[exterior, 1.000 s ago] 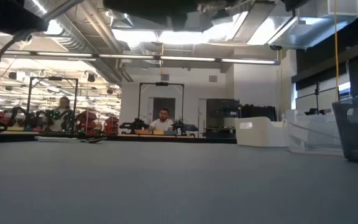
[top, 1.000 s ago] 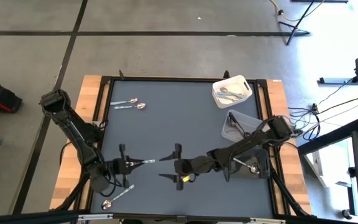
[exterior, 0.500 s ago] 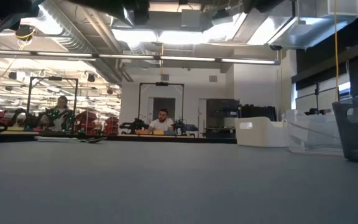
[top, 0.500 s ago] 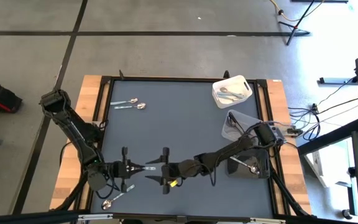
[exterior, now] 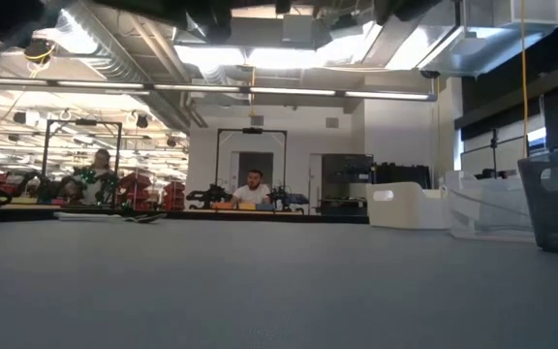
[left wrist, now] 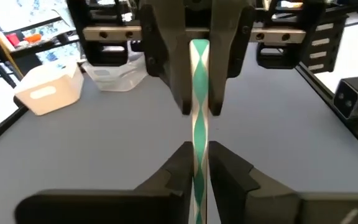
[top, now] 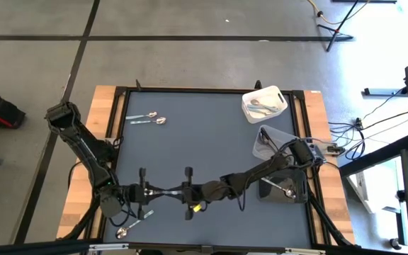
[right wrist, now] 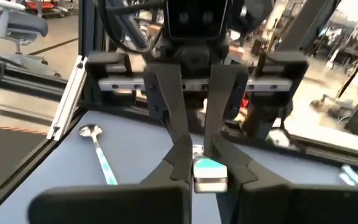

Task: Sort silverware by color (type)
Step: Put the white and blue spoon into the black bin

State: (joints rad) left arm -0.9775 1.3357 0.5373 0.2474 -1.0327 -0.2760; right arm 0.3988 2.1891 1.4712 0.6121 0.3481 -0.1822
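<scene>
left gripper (top: 154,191) near-left of table (top: 211,149), clamped on striped-handle spoon (left wrist: 199,118) | right gripper (top: 178,192) facing it, fingers closed on the same spoon's other end | loose spoon (top: 132,225) near-left edge | two spoons (top: 147,119) far-left | white bin (top: 264,103) far-right

Table (top: 211,142): dark grey top in a black frame, wooden boards along both short sides.
White bin (top: 275,94): at the table's far right corner, set at an angle.
Clear bin (top: 278,133): just beside the white bin, nearer the right edge.
Dark bin (top: 297,195): at the right edge, next to the clear bin.
Floor (top: 190,42): grey concrete with dark lines across it.
Cables (top: 353,134): loose on the floor right of the table.
Person (exterior: 254,188): seated at a bench far across the room.
Second person (exterior: 99,167): farther left among the benches.
Ceiling lights (exterior: 260,58): bright panels overhead.
</scene>
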